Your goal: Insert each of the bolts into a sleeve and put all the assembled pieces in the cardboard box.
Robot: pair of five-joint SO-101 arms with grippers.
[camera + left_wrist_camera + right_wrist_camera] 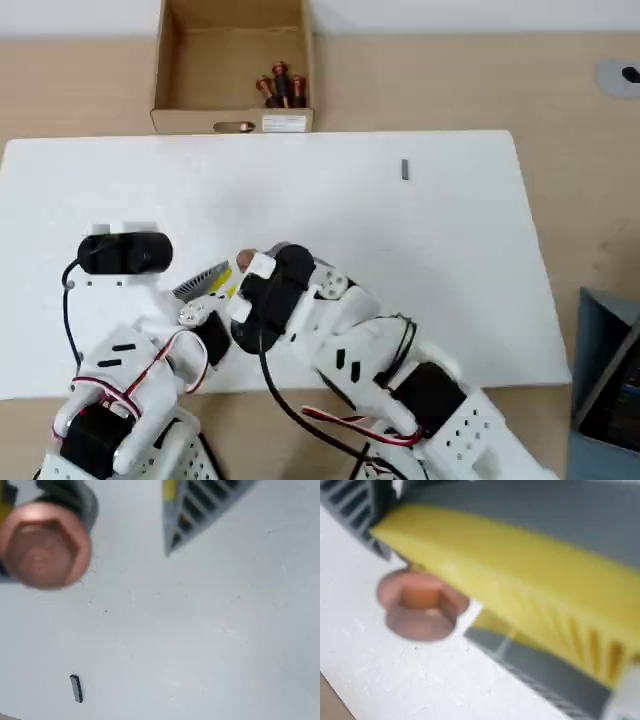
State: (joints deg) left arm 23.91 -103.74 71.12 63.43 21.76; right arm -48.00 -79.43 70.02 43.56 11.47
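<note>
Jaws' state: cannot tell; bolt (44,550) end-on, hex head facing left wrist camera.

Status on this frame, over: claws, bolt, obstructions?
Left claw and right claw meet at one copper bolt over the mat. Assembled pieces in cardboard box; copper piece at its front wall. Lone dark piece on mat, clear of both.
</note>
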